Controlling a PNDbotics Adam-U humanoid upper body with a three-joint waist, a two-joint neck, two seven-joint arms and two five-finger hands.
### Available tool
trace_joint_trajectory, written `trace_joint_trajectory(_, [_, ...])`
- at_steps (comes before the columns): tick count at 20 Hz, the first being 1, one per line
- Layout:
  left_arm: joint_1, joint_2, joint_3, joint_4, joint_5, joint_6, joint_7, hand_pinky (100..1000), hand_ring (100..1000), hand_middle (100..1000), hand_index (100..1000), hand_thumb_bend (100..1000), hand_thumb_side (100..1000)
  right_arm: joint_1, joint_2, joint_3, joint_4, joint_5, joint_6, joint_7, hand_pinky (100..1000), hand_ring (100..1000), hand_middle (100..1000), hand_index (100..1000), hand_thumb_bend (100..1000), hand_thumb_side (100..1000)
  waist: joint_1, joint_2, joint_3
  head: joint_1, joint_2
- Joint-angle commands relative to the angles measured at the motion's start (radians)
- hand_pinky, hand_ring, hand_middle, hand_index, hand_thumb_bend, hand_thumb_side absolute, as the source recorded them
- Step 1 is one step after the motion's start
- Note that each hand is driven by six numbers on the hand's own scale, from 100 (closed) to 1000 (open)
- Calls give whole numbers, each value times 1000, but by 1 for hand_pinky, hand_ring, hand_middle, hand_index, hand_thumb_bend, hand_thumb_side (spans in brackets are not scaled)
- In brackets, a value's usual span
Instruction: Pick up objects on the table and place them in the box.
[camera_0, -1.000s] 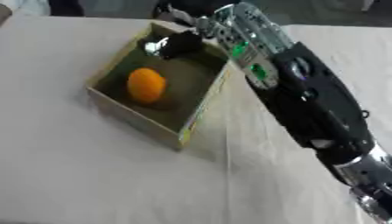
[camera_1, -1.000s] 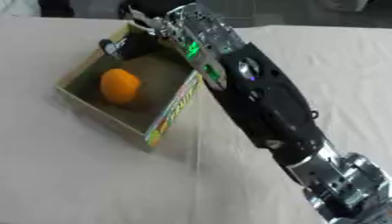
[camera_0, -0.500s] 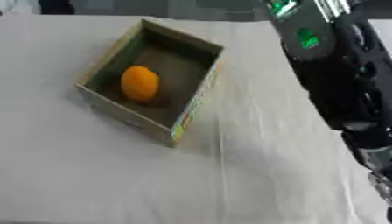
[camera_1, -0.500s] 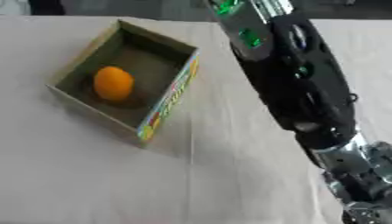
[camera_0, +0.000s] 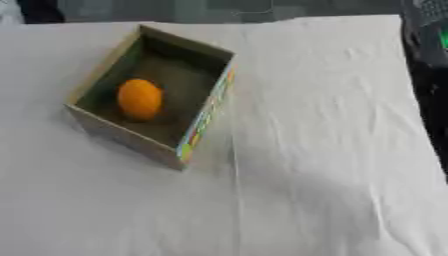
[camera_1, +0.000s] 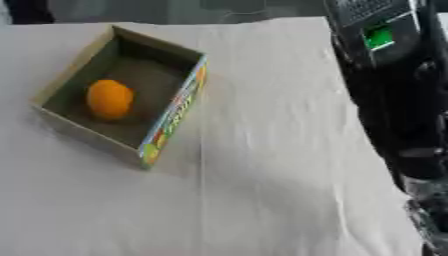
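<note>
An orange fruit (camera_0: 140, 99) lies inside an open cardboard box (camera_0: 203, 126) with a dark inner floor and a colourful printed side, standing at the left of the white-clothed table. My right arm (camera_1: 394, 95), black with a green light, runs along the right edge of the right eye view. Its hand lies beyond the top of the picture. My left hand appears in neither view.
The white cloth (camera_0: 324, 165) covers the table, with soft wrinkles to the right of the box. The table's far edge (camera_0: 262, 20) meets a dark background at the top.
My right arm has pulled back from over the box to the right edge, and its hand has left the picture. The orange fruit stays in the box. The camera has shifted.
</note>
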Motion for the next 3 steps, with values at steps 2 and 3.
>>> trace_joint_trajectory(2, [2, 32, 18, -16, -9, 2, 8, 792, 776, 748, 900, 100, 926, 53, -88, -57, -82, -100, -18, -178, 765, 851, 793, 870, 100, 879, 6, -18, -8, 24, -10])
trace_joint_trajectory(3, [5, 32, 19, -16, -10, 3, 9, 792, 776, 748, 900, 100, 926, 72, -98, -64, -84, -121, -37, -226, 760, 848, 794, 871, 100, 876, 7, -17, -9, 29, -10])
